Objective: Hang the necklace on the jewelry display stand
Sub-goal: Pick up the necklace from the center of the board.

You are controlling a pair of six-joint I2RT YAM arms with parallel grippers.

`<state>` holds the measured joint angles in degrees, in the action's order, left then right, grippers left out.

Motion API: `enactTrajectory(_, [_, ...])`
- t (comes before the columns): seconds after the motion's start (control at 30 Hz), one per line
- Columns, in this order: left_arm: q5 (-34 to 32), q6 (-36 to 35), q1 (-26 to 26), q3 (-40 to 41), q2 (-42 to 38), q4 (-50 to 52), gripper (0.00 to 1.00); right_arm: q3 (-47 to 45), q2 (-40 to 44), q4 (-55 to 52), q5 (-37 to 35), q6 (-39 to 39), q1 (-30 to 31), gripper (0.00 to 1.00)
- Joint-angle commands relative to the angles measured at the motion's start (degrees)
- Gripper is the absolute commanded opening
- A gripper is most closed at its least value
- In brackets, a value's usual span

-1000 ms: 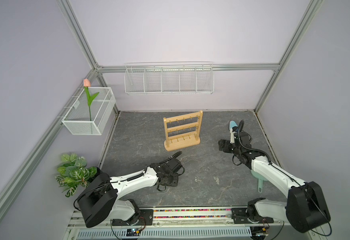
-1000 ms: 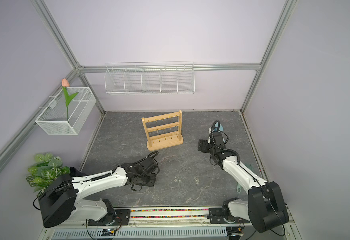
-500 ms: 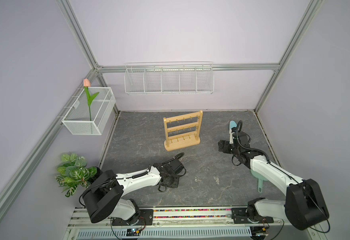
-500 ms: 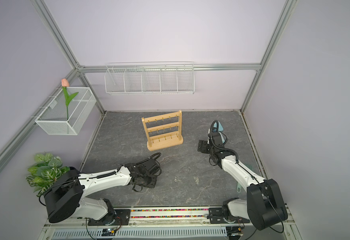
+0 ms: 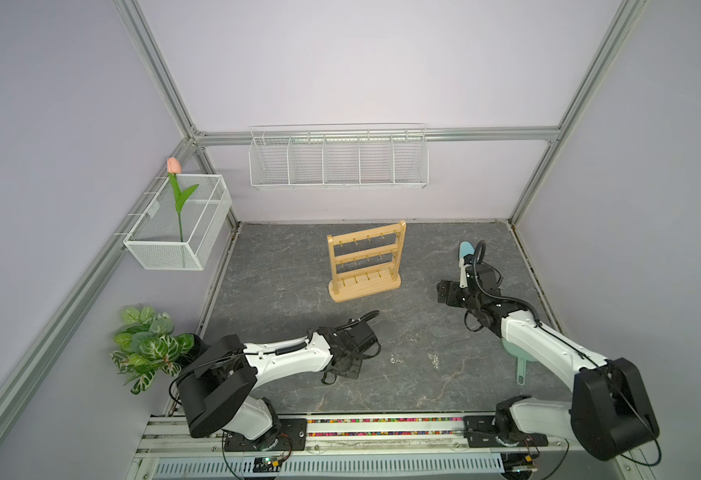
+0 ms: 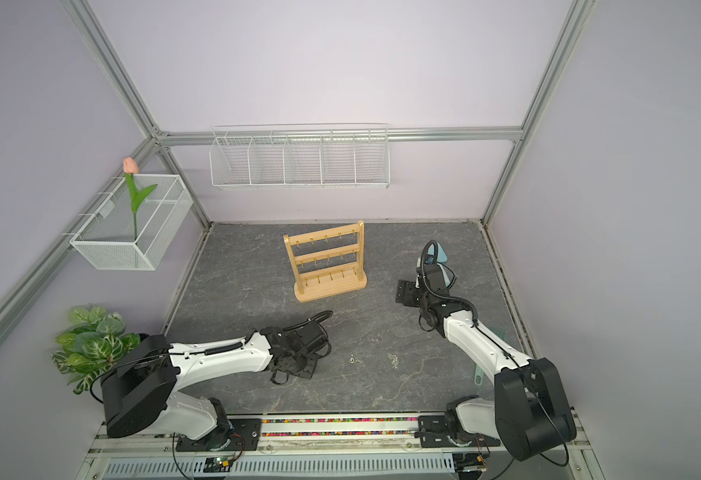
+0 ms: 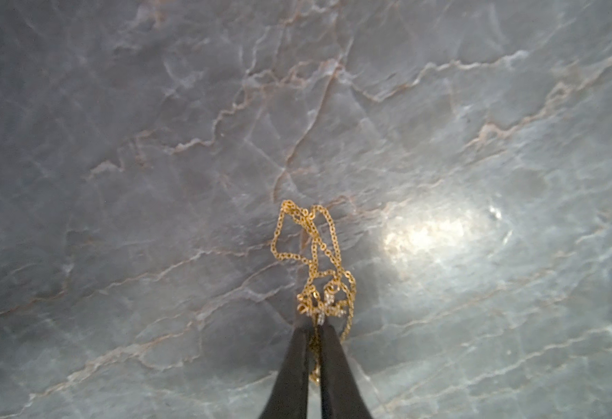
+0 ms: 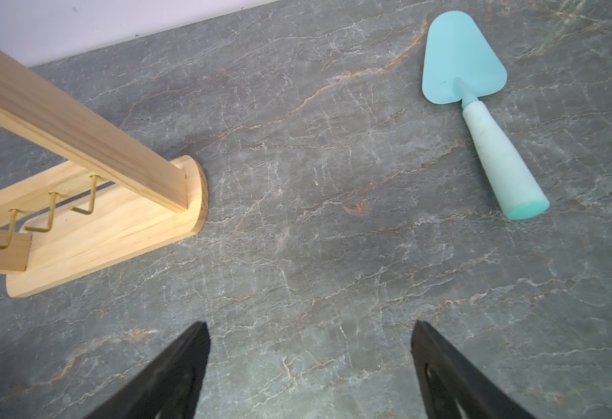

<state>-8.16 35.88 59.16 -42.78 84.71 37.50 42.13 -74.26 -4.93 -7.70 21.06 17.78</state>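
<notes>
Grey veined stone forms the bench (image 5: pixel 282 266), the largest thing in both top views. A long white wire basket (image 5: pixel 338 158) with 5 compartments hangs on the back wall above it.

The left arm (image 5: pixel 286 359) reaches low across the front of the bench. The right arm (image 5: pixel 540 345) stretches along the right side towards the back. A white mesh basket (image 5: pixel 174 245) on the left wall holds 1 pink tulip (image 5: pixel 173 165), and a leafy plant (image 5: pixel 149 345) sits below it, beside the left arm's base.

The wooden stand (image 5: pixel 365 287) is upright near the back middle of the bench, and no chain shows on the hooks of its 3 bars. Its base end also shows in the right wrist view (image 8: pixel 116 232).

A teal server (image 8: pixel 478 119) lies flat on the bench, apart from the stand. The right pincer (image 8: pixel 311 326) hangs over bare bench between them, its jaws spread wide with nothing in them.

In the left wrist view the left pincer (image 7: pixel 314 328) has its 2 fingers drawn almost together, with chain links caught between them. The gold necklace (image 7: pixel 322 308) lies bunched on the bench at the fingertips, its small sparkly pendant just at the tips. That spot is at the front of the bench, well apart from the stand.

2 tiny specks (image 5: pixel 392 358) lie on the bench between the arms, too small to identify.
</notes>
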Motion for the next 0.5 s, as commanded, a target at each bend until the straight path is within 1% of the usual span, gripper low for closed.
enactTrajectory(0.0, [0.53, 1.29, 0.43, 0.46, 1.91, 3.52, 0.09, 1.29, 1.04, -0.90, -0.41, 0.43, 0.50, 0.90])
enactTrajectory(0.23, [0.66, 2.23, 0.39, -3.38, 0.72, 5.05, 0.02, 0.98, 1.13, -0.89, 0.41, 0.35, 0.46, 0.90])
enactTrajectory(0.47, [-0.84, 3.06, 0.45, -5.65, -2.12, 7.12, 0.00, 1.21, 1.24, -0.96, 0.94, 0.11, 0.88, 0.90])
